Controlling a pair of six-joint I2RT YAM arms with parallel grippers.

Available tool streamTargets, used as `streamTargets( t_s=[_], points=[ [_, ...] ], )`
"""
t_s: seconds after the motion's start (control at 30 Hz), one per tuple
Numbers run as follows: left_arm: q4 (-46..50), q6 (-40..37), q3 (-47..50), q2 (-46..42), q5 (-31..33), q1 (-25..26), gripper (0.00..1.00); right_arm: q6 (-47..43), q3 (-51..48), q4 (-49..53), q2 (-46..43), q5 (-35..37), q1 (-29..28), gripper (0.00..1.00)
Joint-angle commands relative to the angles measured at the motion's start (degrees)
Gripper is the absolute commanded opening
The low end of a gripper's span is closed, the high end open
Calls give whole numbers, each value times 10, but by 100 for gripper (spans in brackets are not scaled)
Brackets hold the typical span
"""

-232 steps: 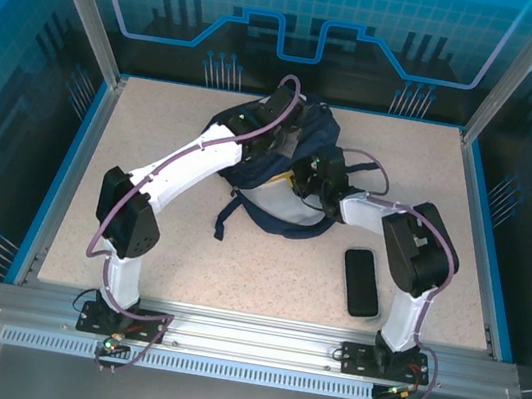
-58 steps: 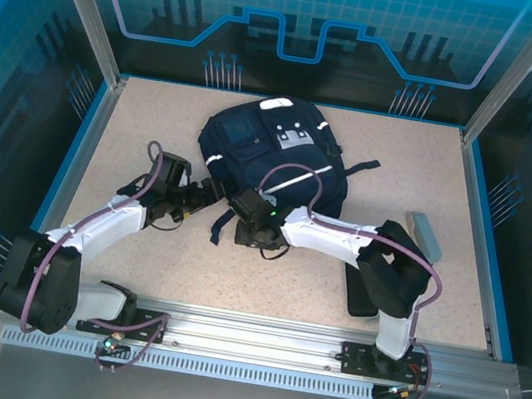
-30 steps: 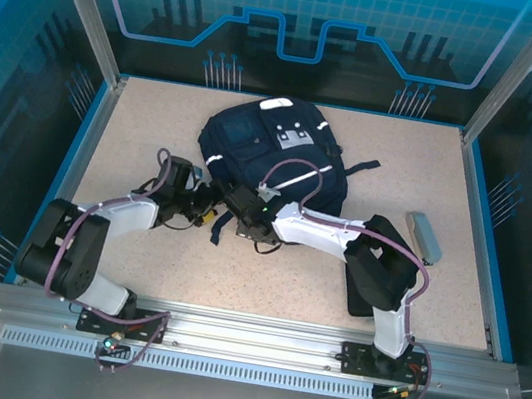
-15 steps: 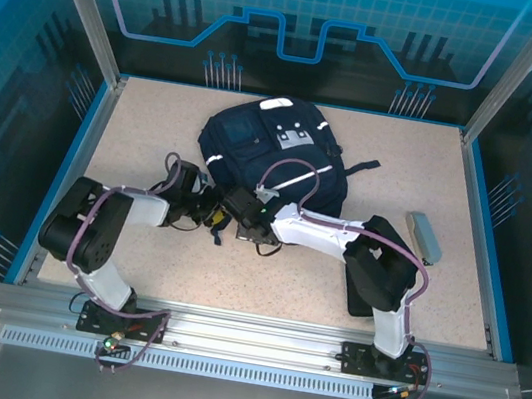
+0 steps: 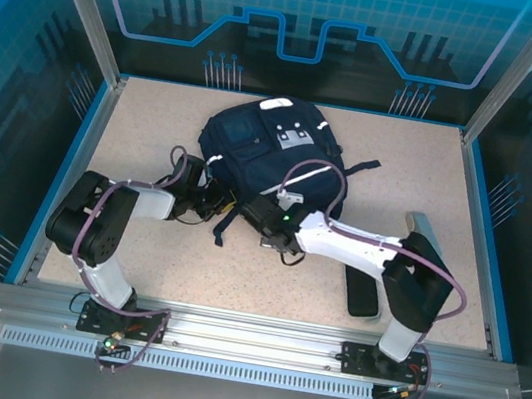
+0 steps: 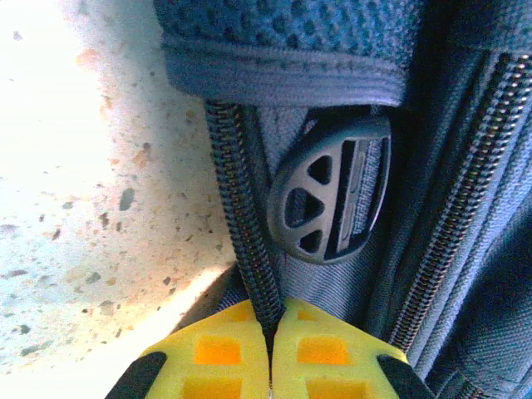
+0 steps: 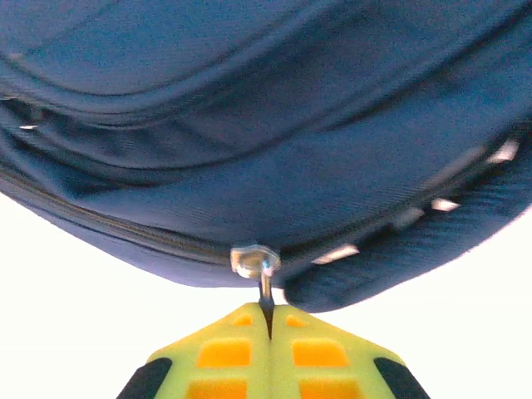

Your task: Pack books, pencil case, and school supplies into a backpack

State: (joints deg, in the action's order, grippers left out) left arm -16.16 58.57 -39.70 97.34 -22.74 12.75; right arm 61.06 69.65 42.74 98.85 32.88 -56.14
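1. Backpack (image 5: 272, 150) was laid flat at the middle-rear of the table (image 5: 147, 120), white patches facing up, with dark straps trailing toward the near side.
2. The left gripper (image 5: 213, 201) was seen at the backpack's near-left edge. In the wrist view its yellow pads (image 6: 220, 353) were pressed together, and a ribbed zip track (image 6: 241, 224) was pinched between them.
3. A rounded grey buckle (image 6: 332, 195) was seen just beside that track, against blue fabric, with speckled tabletop to its left.
4. The right gripper (image 5: 261, 215) was placed at the backpack's near edge, close to the left one. Its pads (image 7: 224, 353) were fully closed on a metal zip pull (image 7: 265, 287), which hung from a slider (image 7: 252, 259) on the zip line.
5. A black flat item (image 5: 360, 295) was left on the table near the right arm's base, apart from the backpack and partly covered by the arm. Whether it was a book could not be told.
6. A grey item (image 5: 416, 223) was glimpsed at the right, mostly hidden behind the right arm.
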Motion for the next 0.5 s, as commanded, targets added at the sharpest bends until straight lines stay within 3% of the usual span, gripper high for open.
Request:
streamTargets(
  t_s=[0.0,0.1,0.27,0.47],
  points=[
    [28,-27,-18,10,42,-6,0,1,-34,67,-45,51,28,0],
    [31,-31,-20,8,42,-10,0,-57,-50,21,-61,3,49,0],
    [38,-41,-29,12,22,-11,0,-153,-82,-101,-67,-152,85,2],
    [55,-58,-34,16,9,-11,0,-183,-75,-100,-53,-162,106,19]
  ],
)
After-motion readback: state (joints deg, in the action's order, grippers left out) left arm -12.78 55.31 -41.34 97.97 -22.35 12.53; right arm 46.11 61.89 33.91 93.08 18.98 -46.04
